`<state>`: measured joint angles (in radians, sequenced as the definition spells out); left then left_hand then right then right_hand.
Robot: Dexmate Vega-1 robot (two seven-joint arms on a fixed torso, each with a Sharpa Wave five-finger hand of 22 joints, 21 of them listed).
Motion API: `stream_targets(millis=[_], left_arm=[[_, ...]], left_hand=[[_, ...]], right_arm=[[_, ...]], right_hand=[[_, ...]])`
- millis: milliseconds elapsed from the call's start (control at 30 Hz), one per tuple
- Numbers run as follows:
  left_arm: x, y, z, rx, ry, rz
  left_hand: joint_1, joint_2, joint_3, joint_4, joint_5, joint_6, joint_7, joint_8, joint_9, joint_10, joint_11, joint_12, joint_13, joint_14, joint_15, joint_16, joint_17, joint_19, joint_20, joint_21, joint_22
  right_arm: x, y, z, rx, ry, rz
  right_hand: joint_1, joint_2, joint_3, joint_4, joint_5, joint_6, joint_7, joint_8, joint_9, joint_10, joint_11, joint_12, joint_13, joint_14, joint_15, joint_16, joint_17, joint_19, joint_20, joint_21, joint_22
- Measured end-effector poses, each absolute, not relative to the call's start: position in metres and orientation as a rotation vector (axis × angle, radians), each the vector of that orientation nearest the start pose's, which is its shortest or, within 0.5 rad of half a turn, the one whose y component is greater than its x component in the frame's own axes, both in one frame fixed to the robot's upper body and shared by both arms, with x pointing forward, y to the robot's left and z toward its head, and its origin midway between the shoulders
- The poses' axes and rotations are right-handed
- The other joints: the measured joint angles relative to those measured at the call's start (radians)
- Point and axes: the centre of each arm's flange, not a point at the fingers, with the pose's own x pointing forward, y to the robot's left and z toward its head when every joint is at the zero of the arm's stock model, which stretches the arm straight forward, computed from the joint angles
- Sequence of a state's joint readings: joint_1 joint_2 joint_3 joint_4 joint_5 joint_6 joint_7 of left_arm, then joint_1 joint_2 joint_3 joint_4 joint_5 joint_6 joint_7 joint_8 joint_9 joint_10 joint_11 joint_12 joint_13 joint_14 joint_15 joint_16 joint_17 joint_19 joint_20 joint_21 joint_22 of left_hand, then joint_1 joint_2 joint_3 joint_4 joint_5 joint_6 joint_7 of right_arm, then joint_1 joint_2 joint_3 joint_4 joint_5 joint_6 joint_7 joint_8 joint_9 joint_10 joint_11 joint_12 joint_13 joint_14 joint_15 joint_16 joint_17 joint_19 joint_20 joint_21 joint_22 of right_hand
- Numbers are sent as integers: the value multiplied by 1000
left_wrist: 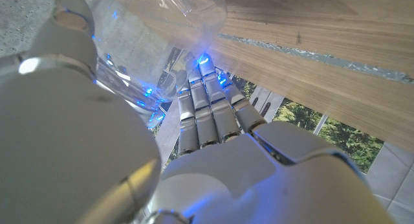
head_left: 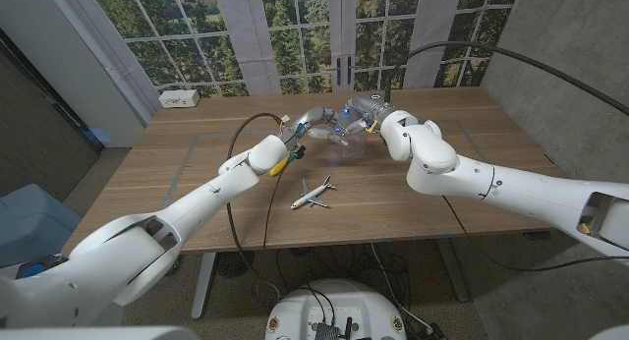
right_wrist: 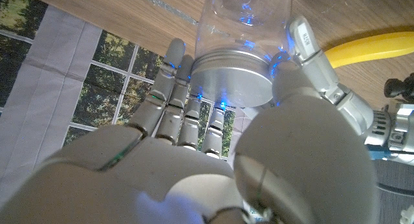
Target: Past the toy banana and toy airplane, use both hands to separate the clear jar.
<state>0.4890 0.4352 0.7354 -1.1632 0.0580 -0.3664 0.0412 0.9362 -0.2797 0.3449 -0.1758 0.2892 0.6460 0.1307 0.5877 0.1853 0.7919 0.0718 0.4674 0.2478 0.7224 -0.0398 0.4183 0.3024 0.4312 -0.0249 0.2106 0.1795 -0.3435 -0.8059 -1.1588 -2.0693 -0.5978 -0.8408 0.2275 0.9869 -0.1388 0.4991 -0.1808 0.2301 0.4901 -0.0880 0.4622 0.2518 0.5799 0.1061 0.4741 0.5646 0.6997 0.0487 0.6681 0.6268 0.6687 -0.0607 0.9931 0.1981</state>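
Note:
Over the far middle of the table, the clear jar is held off the wood between both hands. My left hand grips its clear body, with fingers along one side and the thumb on the other. My right hand holds the silver lid, fingers and thumb wrapped around its rim. The clear body still joins the lid. The yellow toy banana lies partly under my left wrist and also shows as banana. The white toy airplane lies nearer the front.
A white box sits at the table's back left corner. Black cables run along both arms. The wooden table has bare surface to the right and left of the hands. Windows stand behind the far edge.

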Motion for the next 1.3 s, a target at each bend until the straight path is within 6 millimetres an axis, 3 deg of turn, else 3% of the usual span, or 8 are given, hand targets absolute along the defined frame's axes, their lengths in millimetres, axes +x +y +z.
stream_targets(millis=[67, 267, 467, 533, 633, 800, 1133, 1300], left_arm=[[662, 123, 50, 799, -841, -366], [663, 123, 50, 796, -834, -380], [663, 125, 53, 803, -818, -415], [664, 125, 53, 811, -809, -433], [664, 123, 52, 828, -798, -463], [663, 122, 52, 856, -789, -497], [655, 116, 48, 908, -829, -487], [651, 112, 42, 924, -859, -454]], left_hand=[[0, 0, 0, 0, 0, 0, 0, 0, 0, 0, 0, 0, 0, 0, 0, 0, 2, 0, 0, 0, 0], [0, 0, -16, 4, 0, -16, -30, 6, 0, 3, -4, -12, 0, -6, -9, -21, 18, -22, 22, 0, 5], [78, 78, -116, 50, -39, -177, -190, 38, 0, -162, -169, -169, 252, -271, -10, -157, -11, -131, 86, -9, 5], [94, 148, -148, 54, -63, -270, -210, -20, 21, -228, -217, -230, 237, -342, -5, -197, -37, -173, 104, -16, 3], [-3, 252, -172, 50, -89, -411, -192, -119, 27, -399, -177, -272, 208, -435, -1, -226, -72, -215, 128, -16, 2], [-81, 235, -183, 45, -104, -535, -160, -206, 11, -541, -109, -287, 168, -503, 1, -230, -97, -249, 145, -16, 2], [-109, 223, -187, 41, -109, -640, -107, -270, 13, -610, -70, -278, 139, -515, 1, -225, -106, -260, 155, -16, 2], [-31, 251, -125, 7, -80, -523, -106, -222, 30, -475, -122, -219, 128, -390, -1, -181, -107, -170, 127, 18, 3]], right_arm=[[557, -111, 61, -1586, -508, -10], [560, -128, 63, -1506, -569, -26], [559, -132, 66, -1420, -668, -18], [559, -134, 66, -1397, -688, -24], [560, -139, 66, -1371, -701, -40], [559, -141, 65, -1311, -724, -54], [558, -145, 65, -1164, -692, -66], [556, -144, 66, -1093, -667, -59]], right_hand=[[14, -14, -1, -1, 0, 0, 0, 33, 0, 5, 5, 44, 2, 23, -6, -5, 2, 3, -3, 18, 0], [24, -24, -5, 0, 0, 27, 27, 34, 0, 31, 31, 81, 7, 54, -7, -22, 9, 19, -2, 60, 2], [36, -36, -5, 1, 0, 41, 41, 55, 2, 37, 37, 120, 7, 66, -13, -33, 8, 19, -2, 79, 2], [36, -36, -7, 2, -1, 41, 41, 55, 22, 37, 37, 122, 18, 69, -10, -34, 10, 19, -2, 84, 2], [36, -36, -7, 2, -1, 42, 41, 55, 22, 44, 44, 122, 20, 73, -6, -36, 11, 20, -2, 92, 2], [36, -36, -7, 2, -1, 47, 47, 60, 22, 46, 46, 122, 20, 80, 1, -43, 15, 25, 4, 108, -3], [40, -40, -6, 2, 14, 71, 54, 72, 22, 62, 62, 122, 20, 94, 15, -47, 23, 35, 14, 135, -8], [40, -40, -6, 2, 25, 83, 65, 72, 22, 67, 67, 129, 20, 108, 12, -47, 32, 39, 18, 143, -12]])
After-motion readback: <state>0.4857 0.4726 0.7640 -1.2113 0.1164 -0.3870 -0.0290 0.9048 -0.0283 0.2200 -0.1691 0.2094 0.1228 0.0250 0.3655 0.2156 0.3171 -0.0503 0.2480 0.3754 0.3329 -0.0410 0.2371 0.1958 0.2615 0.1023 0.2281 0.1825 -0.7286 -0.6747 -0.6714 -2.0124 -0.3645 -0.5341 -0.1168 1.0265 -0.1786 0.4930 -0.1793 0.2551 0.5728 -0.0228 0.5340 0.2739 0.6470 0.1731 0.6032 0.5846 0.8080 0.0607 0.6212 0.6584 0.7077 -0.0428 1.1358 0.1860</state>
